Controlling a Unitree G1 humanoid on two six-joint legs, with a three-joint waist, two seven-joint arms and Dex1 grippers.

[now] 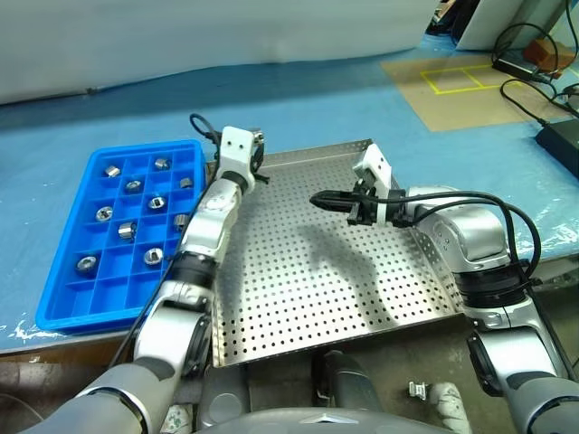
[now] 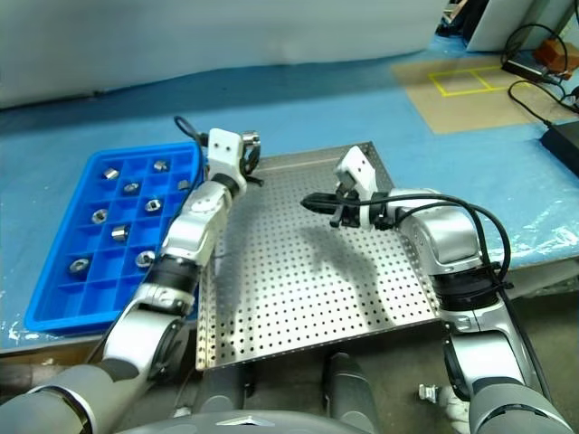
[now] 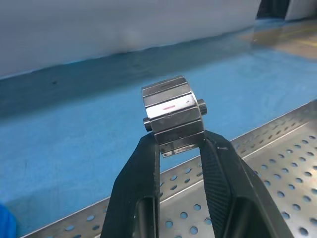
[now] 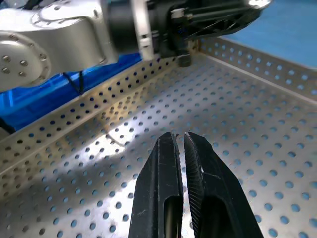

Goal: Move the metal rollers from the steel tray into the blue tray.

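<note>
The left tool (image 3: 179,144) clamps a small silvery faceted metal roller (image 3: 173,113) between its two black fingers, lifted clear of the large shiny perforated steel tray (image 1: 362,298), near that tray's far left corner. The grip bites the roller's lower part and leaves most of it standing proud above the fingertips, probably so it can drop straight into a compartment on release. The lift looks meant to carry the piece over the steel rim and the blue wall alike.

The right tool (image 4: 179,140) hangs over the middle of the perforated floor with its black fingers pressed together on nothing, pointing across toward the left arm. With no loose roller visible on the steel floor around it, it appears to be idling out of the carrying arm's way.

Just left of the steel tray, on the blue-covered worktop (image 1: 317,99), lies the bright blue plastic tray (image 1: 63,312) with its grid of square compartments. Several rollers (image 1: 104,214) already sit singly in separate cells, so the piece in the left tool appears to be among the last to go across, with empty cells free for it.
</note>
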